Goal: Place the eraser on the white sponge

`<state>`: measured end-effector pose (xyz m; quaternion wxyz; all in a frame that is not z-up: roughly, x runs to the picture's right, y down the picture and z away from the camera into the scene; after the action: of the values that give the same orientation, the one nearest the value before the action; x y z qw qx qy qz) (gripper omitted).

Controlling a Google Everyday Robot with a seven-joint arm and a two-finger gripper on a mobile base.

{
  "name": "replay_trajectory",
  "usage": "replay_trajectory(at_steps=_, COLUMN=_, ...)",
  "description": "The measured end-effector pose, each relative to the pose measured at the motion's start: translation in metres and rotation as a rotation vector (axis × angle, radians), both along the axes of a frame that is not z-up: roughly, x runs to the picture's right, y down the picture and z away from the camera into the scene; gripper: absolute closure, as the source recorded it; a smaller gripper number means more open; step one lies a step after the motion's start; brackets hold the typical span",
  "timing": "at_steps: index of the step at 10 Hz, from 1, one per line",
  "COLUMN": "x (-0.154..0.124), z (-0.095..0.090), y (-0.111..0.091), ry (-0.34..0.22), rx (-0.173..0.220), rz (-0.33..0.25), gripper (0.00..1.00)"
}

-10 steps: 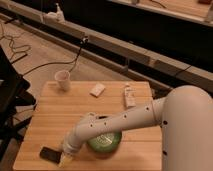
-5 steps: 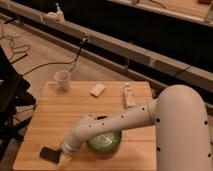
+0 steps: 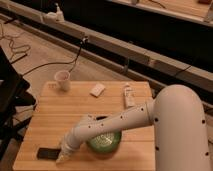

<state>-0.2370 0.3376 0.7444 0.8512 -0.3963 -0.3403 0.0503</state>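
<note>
The eraser (image 3: 48, 153) is a small flat black block lying near the front left corner of the wooden table (image 3: 55, 117). The white sponge (image 3: 98, 90) is a small off-white pad lying at the back middle of the table, far from the eraser. My white arm reaches from the right across the table. My gripper (image 3: 62, 157) is low at the front edge, right beside the eraser's right end. Whether it touches the eraser cannot be told.
A green bowl (image 3: 104, 143) sits under my forearm at the front middle. A white cup (image 3: 63, 80) stands at the back left. A longer white carton-like box (image 3: 129, 95) lies at the back right. Cables run on the floor behind.
My gripper has shifted slightly down and left, closer to the eraser's right end. The eraser has turned and shifted slightly left; the sponge and bowl have not moved.
</note>
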Motion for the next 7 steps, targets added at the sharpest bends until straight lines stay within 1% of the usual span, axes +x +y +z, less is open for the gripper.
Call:
replay_trajectory(at_steps=1, x=0.000, z=-0.001, y=0.000, ry=-0.004, rx=0.002, rz=0.003, gripper=0.98)
replay_trajectory(at_steps=2, x=0.001, z=-0.004, y=0.002, ry=-0.011, rx=0.007, rz=0.000, gripper=1.00)
replay_trajectory(at_steps=3, x=0.000, z=-0.006, y=-0.001, ry=-0.019, rx=0.014, rz=0.002, gripper=1.00)
replay_trajectory(at_steps=5, x=-0.002, z=-0.013, y=-0.021, ry=-0.047, rx=0.050, rz=0.043, gripper=1.00)
replay_trajectory(at_steps=6, x=-0.002, z=-0.023, y=-0.054, ry=-0.093, rx=0.098, rz=0.111, gripper=1.00)
replay_trajectory(at_steps=7, x=0.000, z=-0.026, y=-0.069, ry=-0.114, rx=0.116, rz=0.136, gripper=1.00)
